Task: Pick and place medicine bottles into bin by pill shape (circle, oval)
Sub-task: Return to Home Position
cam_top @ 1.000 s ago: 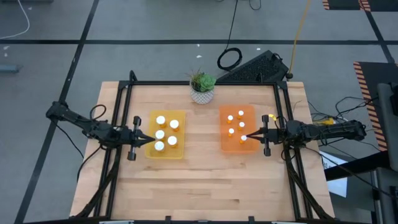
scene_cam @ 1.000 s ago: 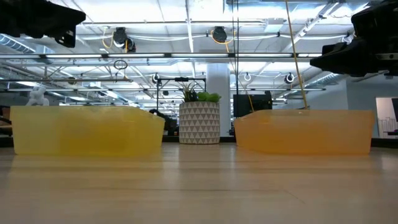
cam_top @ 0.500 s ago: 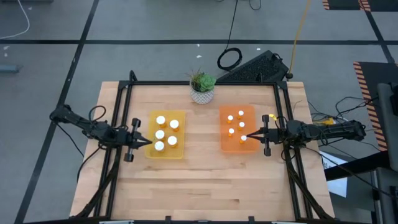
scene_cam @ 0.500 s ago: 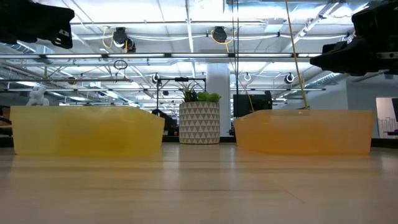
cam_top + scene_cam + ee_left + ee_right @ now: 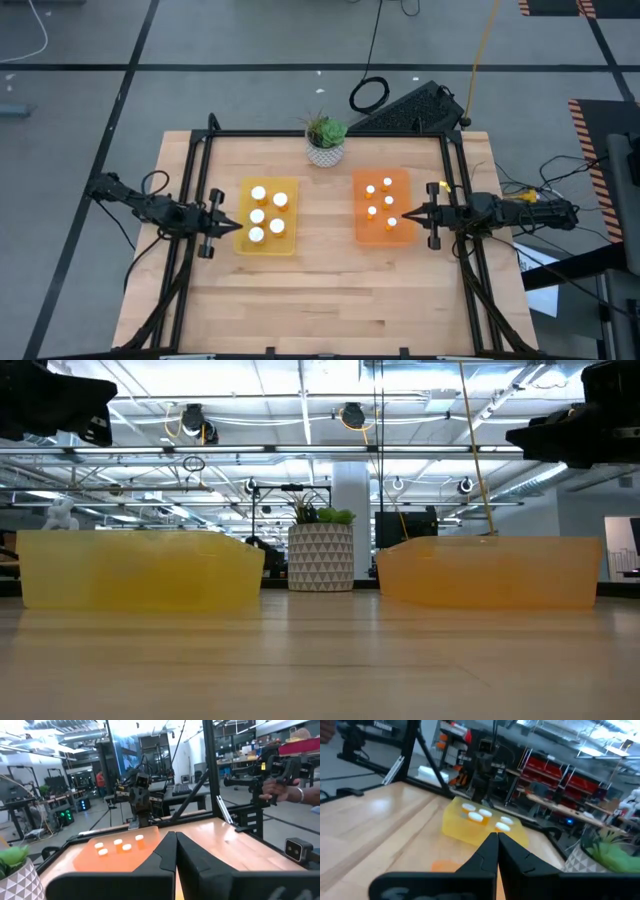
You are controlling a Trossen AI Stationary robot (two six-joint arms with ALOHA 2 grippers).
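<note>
Bottles sorted, both claws pressed together, empty.
Potted plant (image 5: 325, 140) stands behind, between yellow bin (image 5: 243, 243) and orange bin (image 5: 365, 235); left claw (image 5: 236, 226), right claw (image 5: 402, 217) outside them.

A: Can you read the pill shapes in the medicine bottles (image 5: 258, 194)?
B: No, from above only white caps show, too small. In the low view the yellow bin (image 5: 140, 570) and orange bin (image 5: 490, 572) hide them behind cloudy walls.
A: The arms?
B: Cut off by that picture's top edge.
</note>
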